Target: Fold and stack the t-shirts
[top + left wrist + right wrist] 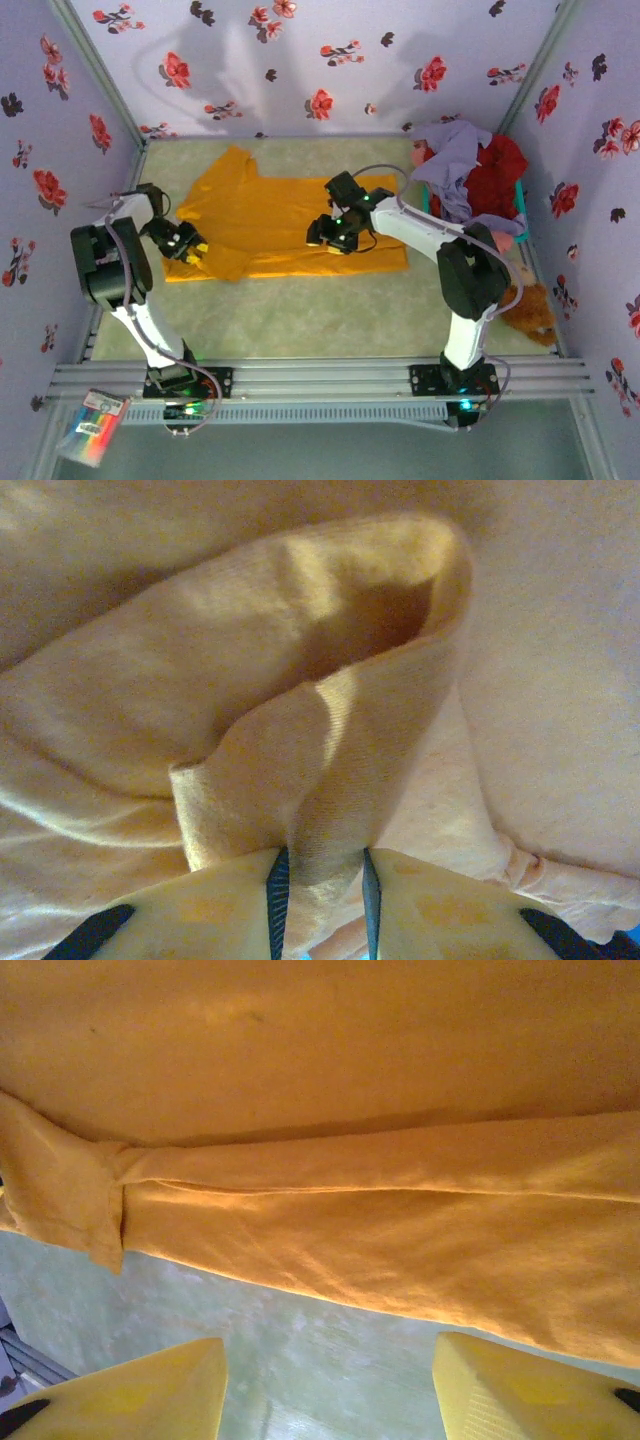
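While the teal basket (521,200) at the far right of the bench (330,310) holds the heaped lavender t-shirt (455,165) and red t-shirt (498,175), the orange-yellow t-shirt (270,215) lies spread mid-bench, left gripper (320,880) part open around its fold, right gripper (330,1380) apart above its edge.

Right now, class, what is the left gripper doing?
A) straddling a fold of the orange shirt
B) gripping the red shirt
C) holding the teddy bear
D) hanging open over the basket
A: the left wrist view shows a raised fold of the orange shirt lying between the two parted fingers of the left gripper.
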You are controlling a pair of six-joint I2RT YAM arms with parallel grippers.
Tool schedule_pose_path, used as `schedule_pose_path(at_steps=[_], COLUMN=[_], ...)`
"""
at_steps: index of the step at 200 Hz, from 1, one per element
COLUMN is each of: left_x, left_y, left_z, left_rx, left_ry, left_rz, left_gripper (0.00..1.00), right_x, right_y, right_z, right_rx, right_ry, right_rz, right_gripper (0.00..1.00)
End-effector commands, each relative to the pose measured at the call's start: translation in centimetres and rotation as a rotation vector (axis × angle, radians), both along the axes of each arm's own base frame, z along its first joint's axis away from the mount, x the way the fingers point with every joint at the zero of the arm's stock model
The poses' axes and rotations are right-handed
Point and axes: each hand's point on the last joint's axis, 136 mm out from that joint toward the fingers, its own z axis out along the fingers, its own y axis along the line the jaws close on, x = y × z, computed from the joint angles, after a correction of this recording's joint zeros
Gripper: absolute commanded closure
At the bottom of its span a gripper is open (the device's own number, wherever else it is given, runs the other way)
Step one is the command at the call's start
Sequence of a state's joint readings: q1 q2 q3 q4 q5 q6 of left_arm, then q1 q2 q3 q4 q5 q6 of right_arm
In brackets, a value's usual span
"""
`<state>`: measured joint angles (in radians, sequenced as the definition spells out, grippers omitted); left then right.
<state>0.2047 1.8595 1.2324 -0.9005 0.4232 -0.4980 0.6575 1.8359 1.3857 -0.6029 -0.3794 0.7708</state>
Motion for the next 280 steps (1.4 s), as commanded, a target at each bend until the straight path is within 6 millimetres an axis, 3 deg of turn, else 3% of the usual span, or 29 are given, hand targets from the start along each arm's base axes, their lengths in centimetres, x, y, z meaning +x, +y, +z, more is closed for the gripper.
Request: schedule_pose_path(at_steps=[1,15,29,63,95,124,160,203,237,280], left_x=[0.6,0.4,0.0,-1.2,-3.1,-3.4,-3.0,-2.7,-1.7,1.4], left_y=[-0.1,0.1,0.3,0.6,0.2,0.0,-0.1,-1.0,-1.0,-0.7], left_z=[0.3,0.3,0.3,1.3,1.0,0.3,-0.1,-1.1,-0.4,2.0], left_rx=[0.011,0.035,0.062,0.093,0.084,0.077,0.072,0.050,0.067,0.082], left_ry=[-0.025,-0.029,-0.031,-0.055,-0.028,-0.017,-0.011,0.030,0.002,-0.081], left_rz=[0.000,0.000,-0.005,-0.023,-0.044,-0.035,-0.035,-0.092,-0.088,-0.052], left_gripper=[0.74,0.73,0.58,0.49,0.48,0.49,0.63,0.72,1.00,1.00], right_x=[0.2,0.2,0.2,0.5,0.5,0.3,0.0,-0.1,0.2,-0.3], right_y=[-0.8,-0.8,-0.5,-0.2,0.0,-0.1,-0.5,-0.5,-0.5,-0.9], right_z=[1.0,0.7,0.5,0.9,1.0,0.5,0.3,-0.1,0.1,-0.3], right_rx=[-0.003,-0.007,0.002,0.015,0.019,0.014,0.008,0.005,0.004,-0.007], right_ry=[-0.021,-0.014,-0.003,-0.009,-0.006,0.005,0.011,0.007,0.002,0.014], right_rz=[-0.020,-0.021,-0.021,-0.022,-0.020,-0.015,-0.018,-0.018,-0.019,-0.014], right_gripper=[0.42,0.42,0.42,0.42,0.42,0.42,0.42,0.41,0.42,0.42])
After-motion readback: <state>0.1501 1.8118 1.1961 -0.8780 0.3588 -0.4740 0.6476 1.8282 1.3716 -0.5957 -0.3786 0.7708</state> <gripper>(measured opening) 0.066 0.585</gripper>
